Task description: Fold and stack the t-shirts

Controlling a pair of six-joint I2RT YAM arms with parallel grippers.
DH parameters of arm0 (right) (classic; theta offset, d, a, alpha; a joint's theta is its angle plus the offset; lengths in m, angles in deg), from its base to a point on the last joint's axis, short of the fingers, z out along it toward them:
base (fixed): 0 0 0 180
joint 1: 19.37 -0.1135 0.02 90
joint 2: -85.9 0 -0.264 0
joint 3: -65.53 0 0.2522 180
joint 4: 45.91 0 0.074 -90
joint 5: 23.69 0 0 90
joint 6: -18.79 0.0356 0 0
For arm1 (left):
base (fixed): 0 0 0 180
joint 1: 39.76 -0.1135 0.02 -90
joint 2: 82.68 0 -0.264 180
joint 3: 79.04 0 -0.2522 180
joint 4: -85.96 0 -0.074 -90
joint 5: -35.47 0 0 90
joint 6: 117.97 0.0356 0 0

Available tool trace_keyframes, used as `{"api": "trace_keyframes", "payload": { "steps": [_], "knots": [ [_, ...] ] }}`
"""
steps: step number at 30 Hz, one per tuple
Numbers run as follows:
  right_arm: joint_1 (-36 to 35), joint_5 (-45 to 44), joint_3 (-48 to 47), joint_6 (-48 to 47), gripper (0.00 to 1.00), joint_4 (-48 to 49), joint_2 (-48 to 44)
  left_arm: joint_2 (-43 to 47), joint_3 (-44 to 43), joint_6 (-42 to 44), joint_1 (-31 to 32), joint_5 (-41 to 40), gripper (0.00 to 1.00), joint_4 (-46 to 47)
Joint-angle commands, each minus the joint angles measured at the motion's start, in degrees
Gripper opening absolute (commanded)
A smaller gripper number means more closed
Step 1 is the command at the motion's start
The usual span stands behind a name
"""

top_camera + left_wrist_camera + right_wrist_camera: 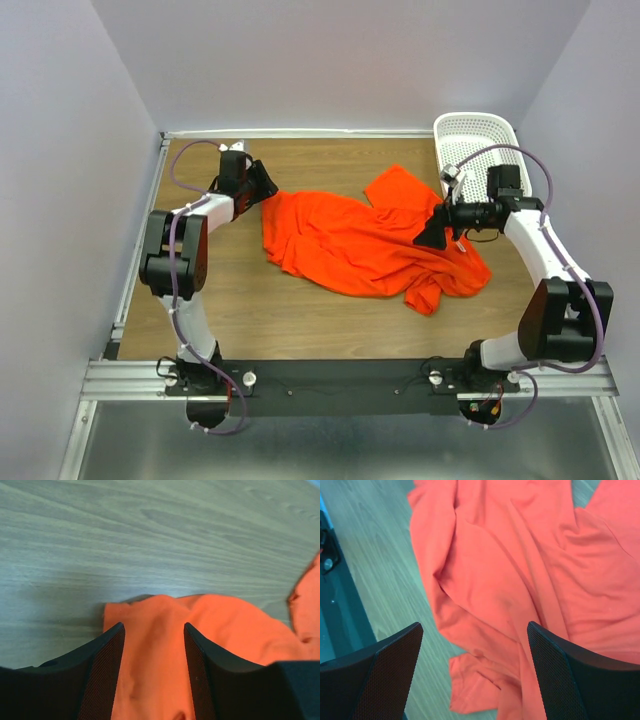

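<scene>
Well, the left gripper [154, 627] and right gripper [475, 625] hold nothing, fingers spread apart, so a bad grab could bunch the orange t-shirt [350, 250] up more.

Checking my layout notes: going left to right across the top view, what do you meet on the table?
Left gripper → orange t-shirt → white basket.

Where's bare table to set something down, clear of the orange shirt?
Bare table: the near strip between t-shirt and arm bases; the far strip between left gripper and basket. Crowded: centre and right, with t-shirt and right gripper.
</scene>
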Motion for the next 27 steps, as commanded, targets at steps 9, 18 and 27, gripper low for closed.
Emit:
{"api": "trace_keyframes", "payload": {
  "steps": [9,18,27],
  "knots": [
    [-0.3,3.41,0.1,1.57,0.92,0.83,0.05,-8.99,-8.6,6.47,0.51,-2.09,0.41,-13.66],
    [-0.3,4.29,0.02,2.01,0.92,0.74,-1.62,-9.34,-8.87,7.53,0.69,-0.95,0.03,-18.49],
    [-0.3,4.29,0.1,2.01,0.92,0.74,-2.59,9.18,2.1,4.01,-14.23,-4.82,0.0,-13.67]
  ]
}}
